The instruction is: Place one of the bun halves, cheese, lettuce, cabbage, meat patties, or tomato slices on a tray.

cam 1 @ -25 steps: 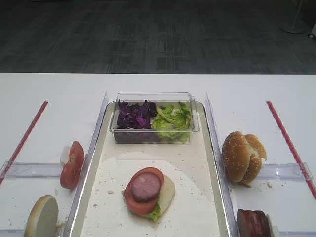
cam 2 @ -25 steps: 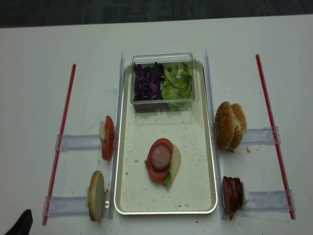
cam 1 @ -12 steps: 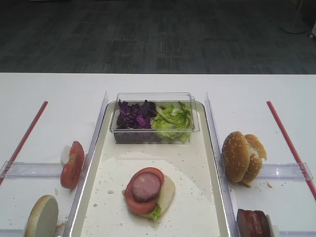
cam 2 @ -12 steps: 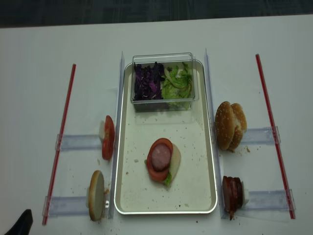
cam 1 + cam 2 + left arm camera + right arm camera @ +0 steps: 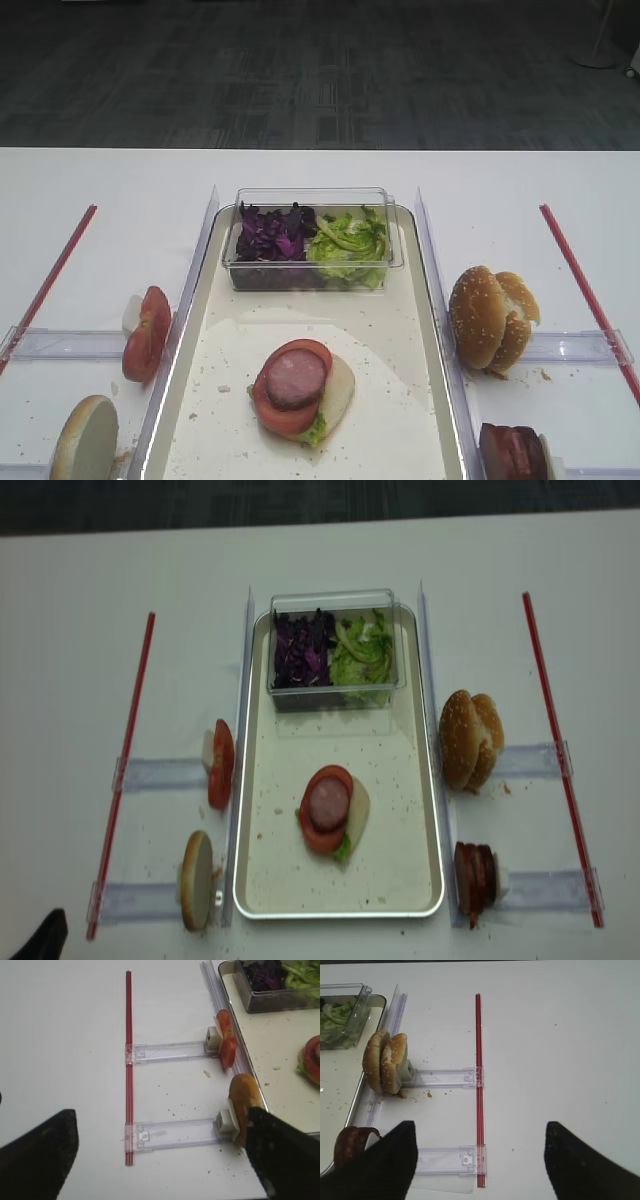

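Observation:
On the cream tray (image 5: 400,400) lies a bun half (image 5: 342,384) with lettuce (image 5: 315,431), a tomato slice (image 5: 272,410) and a meat patty (image 5: 296,378) stacked on it. A tub at the tray's far end holds cabbage (image 5: 272,232) and more lettuce (image 5: 348,240). Left of the tray stand tomato slices (image 5: 147,333) and a bun half (image 5: 84,438). To its right are sesame bun halves (image 5: 490,318) and meat patties (image 5: 510,452). My left gripper (image 5: 160,1160) hangs open over the left holder; its tip (image 5: 45,935) shows at the table's front left. My right gripper (image 5: 477,1160) is open and empty over the right holder.
Clear plastic holder rails (image 5: 160,772) and red strips (image 5: 125,770) lie on both sides of the tray. The right red strip (image 5: 478,1085) lies on the table below the right gripper. Crumbs speckle the tray and table. The white table's far edge (image 5: 320,150) meets dark floor.

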Available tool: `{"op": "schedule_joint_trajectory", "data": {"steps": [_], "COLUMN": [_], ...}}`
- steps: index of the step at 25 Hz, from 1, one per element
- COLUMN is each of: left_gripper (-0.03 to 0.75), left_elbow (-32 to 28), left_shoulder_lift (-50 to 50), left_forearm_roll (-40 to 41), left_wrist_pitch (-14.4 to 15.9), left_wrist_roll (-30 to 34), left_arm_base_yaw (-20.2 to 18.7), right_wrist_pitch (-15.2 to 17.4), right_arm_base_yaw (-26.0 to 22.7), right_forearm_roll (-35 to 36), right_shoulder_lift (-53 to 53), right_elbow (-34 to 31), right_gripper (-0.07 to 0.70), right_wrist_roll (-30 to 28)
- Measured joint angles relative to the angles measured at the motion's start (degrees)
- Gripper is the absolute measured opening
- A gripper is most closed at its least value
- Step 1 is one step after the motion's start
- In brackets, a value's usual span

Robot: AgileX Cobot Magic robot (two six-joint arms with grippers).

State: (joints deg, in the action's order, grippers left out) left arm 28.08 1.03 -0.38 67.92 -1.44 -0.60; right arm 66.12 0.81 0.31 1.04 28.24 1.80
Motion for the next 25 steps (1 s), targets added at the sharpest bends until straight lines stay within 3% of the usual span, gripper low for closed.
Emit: {"op": "schedule_joint_trajectory", "data": {"steps": [25], "left_gripper": [0.618], "left_elbow": [0.0], "left_shoulder_lift": [0.0], "left_forearm_roll": [0.0], "left_wrist_pitch": [0.0], "left_wrist_roll": [0.0], "left_arm_base_yaw": [0.0], "right_wrist_pitch": [-1.0], "right_arm_base_yaw": [0.0], "right_forearm_roll": [0.0], "right_shoulder_lift": [0.0], "right_elbow": [-0.7], "right_gripper": [0.543], "right_wrist_roll": [0.0]}}
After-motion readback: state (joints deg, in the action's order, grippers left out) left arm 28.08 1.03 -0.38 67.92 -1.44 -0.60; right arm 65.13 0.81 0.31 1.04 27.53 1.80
